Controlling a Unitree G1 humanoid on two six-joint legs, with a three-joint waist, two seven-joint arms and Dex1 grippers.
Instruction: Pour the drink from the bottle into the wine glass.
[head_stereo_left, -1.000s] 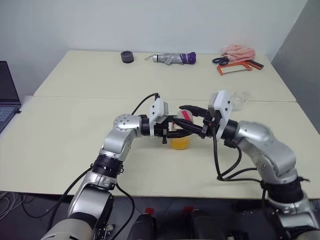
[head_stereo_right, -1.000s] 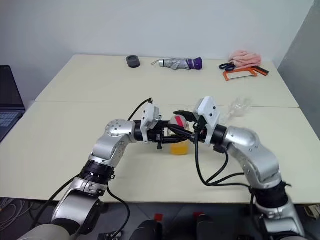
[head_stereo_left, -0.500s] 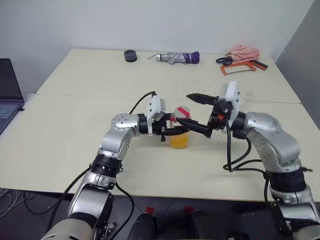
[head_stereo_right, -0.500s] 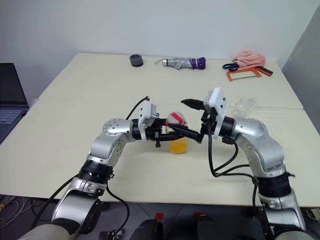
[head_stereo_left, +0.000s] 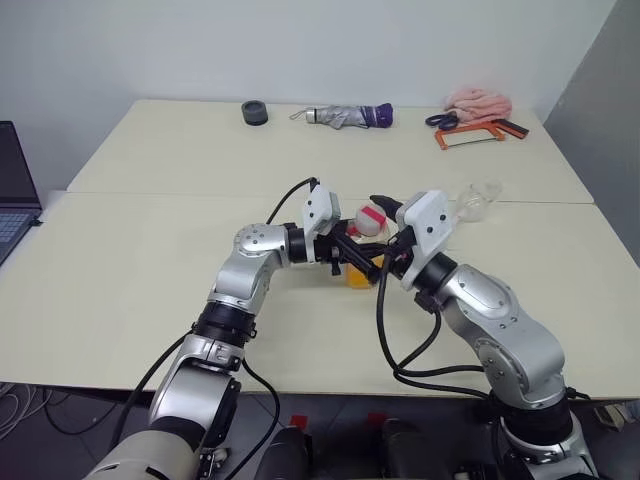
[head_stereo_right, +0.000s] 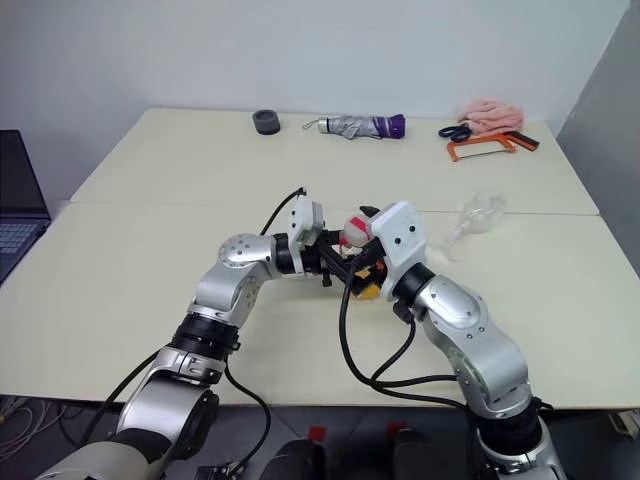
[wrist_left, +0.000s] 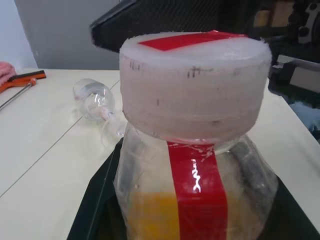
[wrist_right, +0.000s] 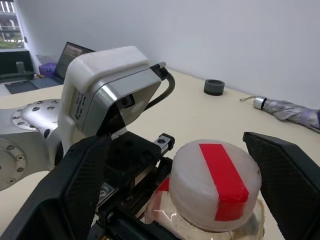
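Note:
A small clear bottle (head_stereo_left: 360, 265) stands upright over the table's middle, with my left gripper (head_stereo_left: 352, 262) shut on its body from the left. Its black fingers (wrist_left: 95, 200) flank the bottle below the cap. Orange drink (wrist_left: 150, 215) fills the lower part, and a red strip runs over the pale cap (wrist_left: 192, 80). My right gripper (wrist_right: 175, 145) is open, one finger (wrist_right: 75, 190) on each side of the cap and apart from it. The wine glass (head_stereo_left: 478, 197) lies on its side to the right, beyond the right arm.
Along the table's far edge lie a black tape roll (head_stereo_left: 255, 113), a folded umbrella (head_stereo_left: 350, 116), a pink cloth (head_stereo_left: 478, 100) and an orange hacksaw (head_stereo_left: 475, 135). A laptop (head_stereo_left: 15, 190) sits at the far left. A seam (head_stereo_left: 150, 193) crosses the table.
My right gripper opened and drew off to the right, then swung back so its open fingers straddle the cap. The left gripper and bottle have stayed in place.

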